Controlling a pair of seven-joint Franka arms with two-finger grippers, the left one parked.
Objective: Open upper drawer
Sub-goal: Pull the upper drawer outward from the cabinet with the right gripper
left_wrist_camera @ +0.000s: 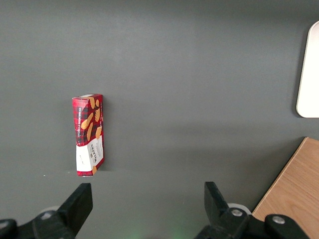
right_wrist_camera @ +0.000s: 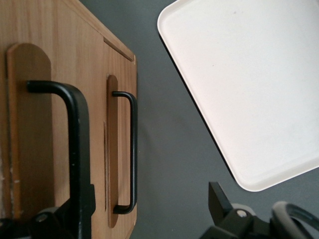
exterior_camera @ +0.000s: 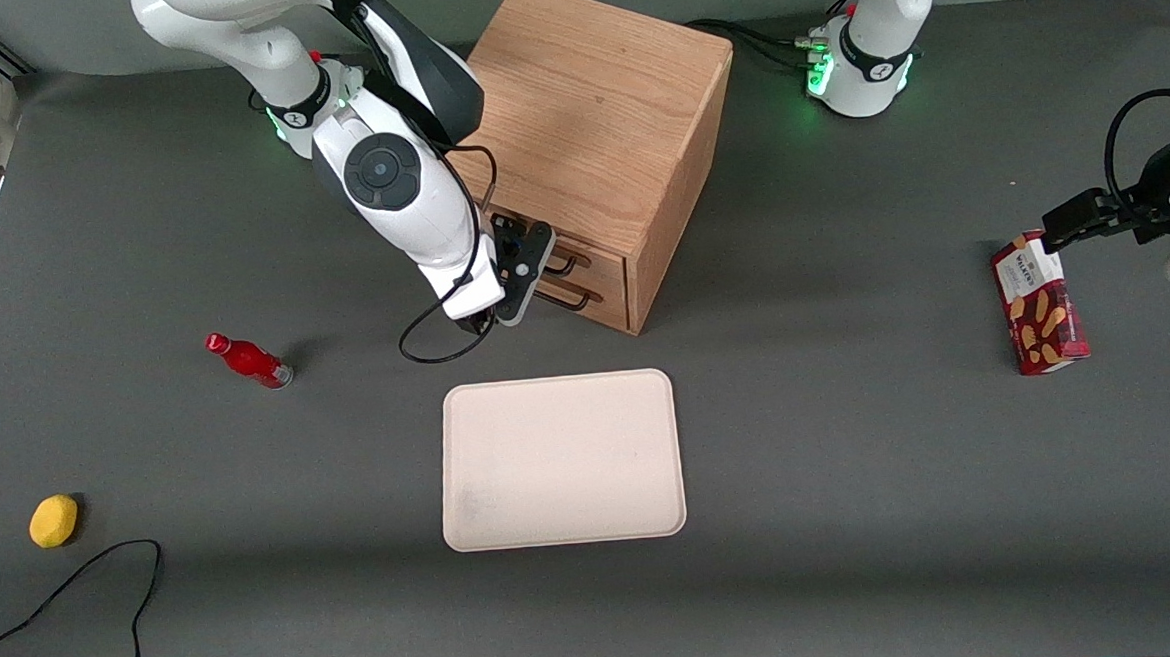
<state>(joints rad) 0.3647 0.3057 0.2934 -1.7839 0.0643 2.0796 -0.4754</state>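
In the front view, a yellow lemon lies at the lower left of the frame on the grey bench, with a red bottle lying on its side above it, nearer the centre. The end effector sits just left of centre, right at the front of the wooden cabinet. Its 2 fingers are spread apart, and in the wrist view 1 finger rests beside the handle of the upper drawer, gripping nothing. The lower drawer looks shut. A pale tray lies at lower centre. A red biscuit box sits at the right edge.
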